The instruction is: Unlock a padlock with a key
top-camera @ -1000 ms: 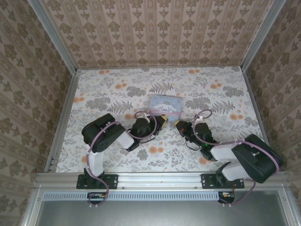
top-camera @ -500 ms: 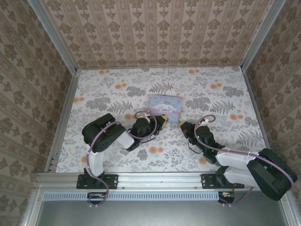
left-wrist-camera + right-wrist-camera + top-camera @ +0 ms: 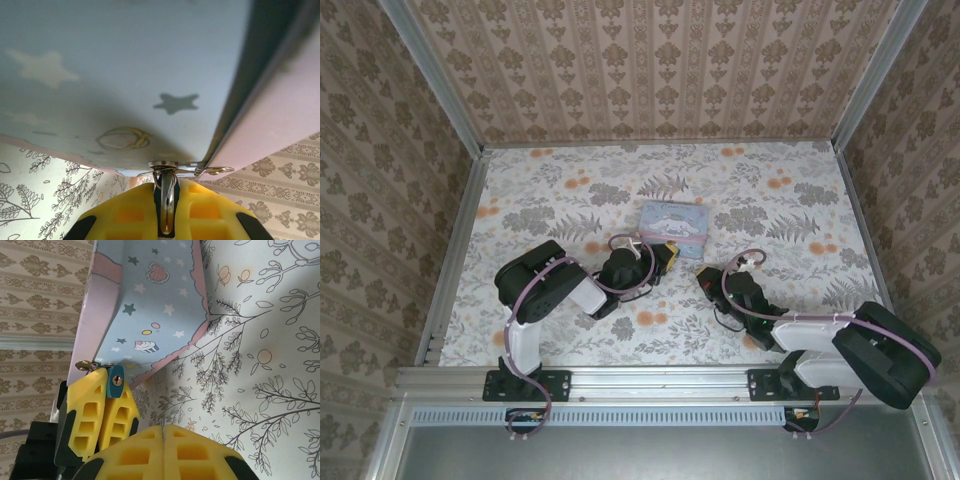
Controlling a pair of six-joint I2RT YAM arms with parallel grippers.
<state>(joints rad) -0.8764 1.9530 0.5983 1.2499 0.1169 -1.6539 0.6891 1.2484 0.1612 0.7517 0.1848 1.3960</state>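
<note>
Since the earlier frame the right tool (image 3: 706, 281) has drawn back slightly toward the near edge and its elbow has swung inward, while the left tool (image 3: 666, 256) has kept its place. The right tool's yellow fingers are pressed together, and whether anything thin lies between them cannot be told. It sits low over the counter (image 3: 550, 180), aimed at the padlock (image 3: 116, 382), near it but apart. The left tool is clamped on the padlock's bluish-green body at the middle of the tin's near side. The brassy keyhole face is turned toward the right tool, and that oblong face runs lengthwise along the left tool's fingers. The metal shackle end meets the tin's hasp (image 3: 165, 164).
</note>
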